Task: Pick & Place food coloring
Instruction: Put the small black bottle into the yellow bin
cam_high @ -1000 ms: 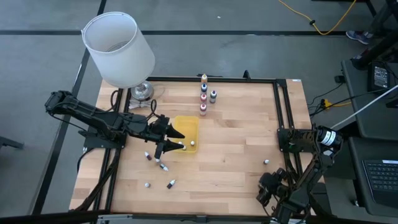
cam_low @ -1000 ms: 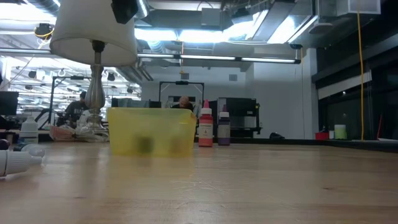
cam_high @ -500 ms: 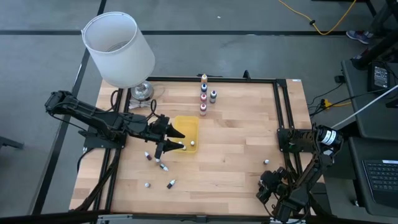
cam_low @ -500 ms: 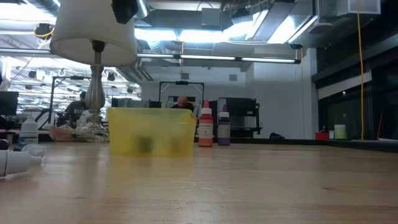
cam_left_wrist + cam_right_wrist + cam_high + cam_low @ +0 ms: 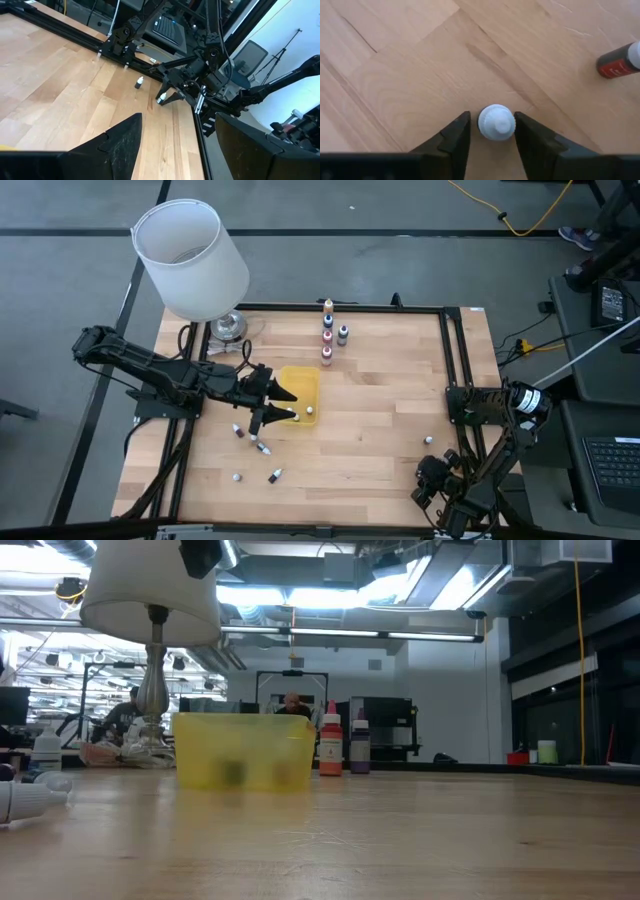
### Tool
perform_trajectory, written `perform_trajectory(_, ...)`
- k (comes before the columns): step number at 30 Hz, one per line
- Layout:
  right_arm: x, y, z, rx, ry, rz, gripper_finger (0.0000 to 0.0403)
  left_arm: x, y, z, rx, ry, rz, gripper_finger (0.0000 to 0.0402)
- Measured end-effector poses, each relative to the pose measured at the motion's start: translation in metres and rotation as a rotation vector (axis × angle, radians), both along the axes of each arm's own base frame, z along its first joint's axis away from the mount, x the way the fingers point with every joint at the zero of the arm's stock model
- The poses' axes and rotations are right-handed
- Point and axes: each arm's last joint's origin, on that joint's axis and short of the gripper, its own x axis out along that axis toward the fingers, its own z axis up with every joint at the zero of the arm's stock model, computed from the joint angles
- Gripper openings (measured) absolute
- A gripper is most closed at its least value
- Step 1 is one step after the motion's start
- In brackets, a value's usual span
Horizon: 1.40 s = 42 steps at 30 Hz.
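Observation:
My right gripper [image 5: 491, 131] is at the table's near right corner [image 5: 432, 472], pointing steeply down, shut around a small food coloring bottle with a white cap [image 5: 496, 122] that stands on the wood. A dark bottle [image 5: 619, 61] with a red label stands close by [image 5: 428, 441]. My left gripper [image 5: 283, 406] hovers open and empty over the near left part of the yellow tray [image 5: 303, 380], which has white-capped bottles [image 5: 310, 410] in it. More bottles stand in a row [image 5: 327, 330] at the far edge, and others lie loose [image 5: 258, 444] near the tray. My right gripper has the bottle between its two fingers, one on each side of the white cap [image 5: 512, 125]. The fingers come from above, slanting down. The bottle stands upright with its base on the table; the cap hides the body and how far the pads reach.
A lamp with a white shade [image 5: 190, 258] stands at the far left corner, its base [image 5: 228, 327] on the table. A black frame [image 5: 455, 360] borders the wood. Bare wood lies between the tray and the right arm [image 5: 375, 420].

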Motion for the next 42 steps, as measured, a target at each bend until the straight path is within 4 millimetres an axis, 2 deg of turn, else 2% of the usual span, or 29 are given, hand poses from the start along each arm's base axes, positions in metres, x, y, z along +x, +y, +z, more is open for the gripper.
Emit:
perform_trajectory(9, 0.003, 0.005, 0.005, 0.004, -0.008, 0.003, 0.0075, 0.0, 0.0, 0.0, 0.011, 0.0, -0.004, 0.0245)
perform_trajectory(16, 0.024, 0.015, 0.029, -0.011, -0.003, 0.073, 0.0098, 0.0, -0.001, 0.0, 0.007, -0.001, -0.028, 0.0245)
perform_trajectory(20, 0.048, 0.021, 0.057, -0.011, -0.004, 0.136, 0.0091, -0.001, -0.002, 0.005, 0.011, 0.003, -0.065, 0.0245)
perform_trajectory(24, 0.078, 0.026, 0.092, 0.019, -0.044, 0.205, 0.008, -0.001, -0.003, 0.02, 0.046, 0.015, -0.104, 0.0245)
perform_trajectory(29, 0.118, 0.021, 0.142, 0.072, -0.133, 0.249, 0.009, -0.005, -0.003, 0.046, 0.095, 0.038, -0.165, 0.0253)
perform_trajectory(35, 0.167, -0.009, 0.209, 0.071, -0.27, 0.299, 0.0089, -0.014, -0.001, 0.078, 0.14, 0.078, -0.202, 0.0276)
perform_trajectory(42, 0.21, -0.068, 0.269, 0.013, -0.388, 0.361, 0.0087, -0.025, 0.003, 0.105, 0.194, 0.11, -0.164, 0.0281)
